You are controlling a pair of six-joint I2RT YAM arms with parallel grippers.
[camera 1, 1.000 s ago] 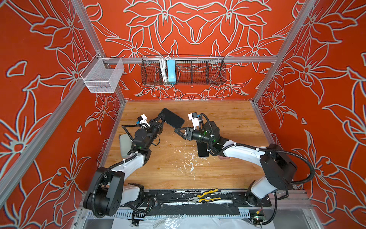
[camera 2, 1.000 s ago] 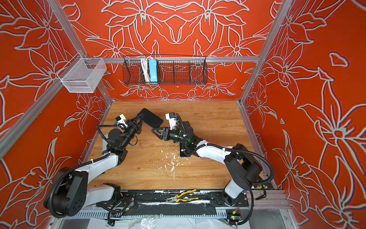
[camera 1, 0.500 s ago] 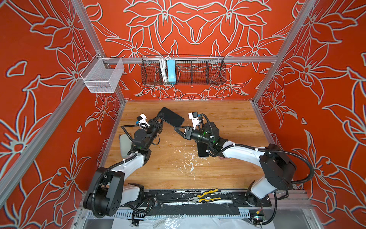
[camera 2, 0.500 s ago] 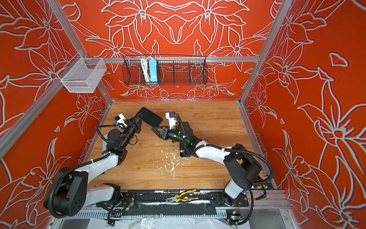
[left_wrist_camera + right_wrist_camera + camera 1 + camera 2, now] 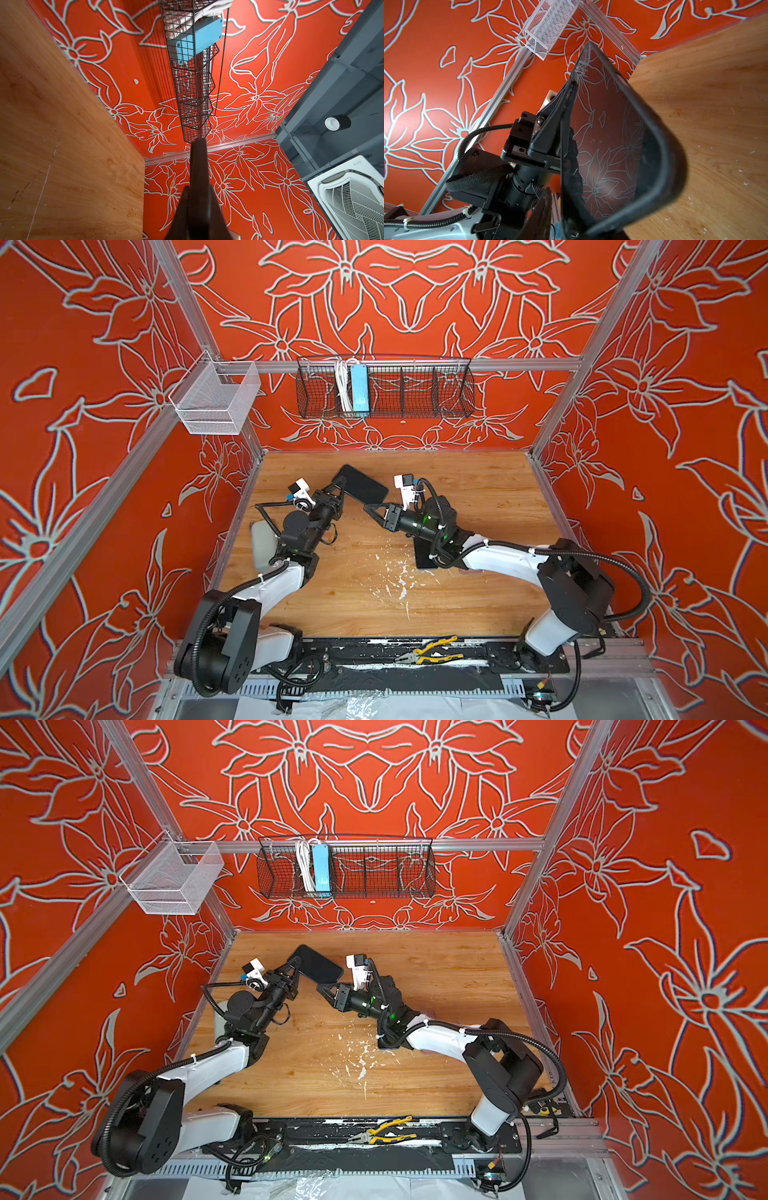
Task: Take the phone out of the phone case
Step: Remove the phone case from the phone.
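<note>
The wooden desk [image 5: 478, 497] carries little in the middle. The work is going on above it, towards the back.

The phone [image 5: 360, 489] hangs in the air clear of the wood, screen up, with one end towards each arm. In the right wrist view its glass is ringed by a dark raised rim, and no pink shows on it.

The left pincer [image 5: 338, 487] is clamped on the phone's end by the side wall. The right pincer [image 5: 374, 506] sits at the opposite end, with one finger [image 5: 542, 207] just beside the phone's edge. I cannot tell whether it has a grip.

On the desk under the right forearm lies a dark flat slab [image 5: 424, 553]. Beside it is a thin pink sliver of something else, but too little shows to tell what.

Judged from the dark rim, the phone looks still in its case, held by the left pincer with the right at the case's edge. The next move calls for the right pincer to work the case's rim off the phone while the left keeps its hold. The glass looks slick and held narrowly, so a skewed pinch could let it swing or drop.
</note>
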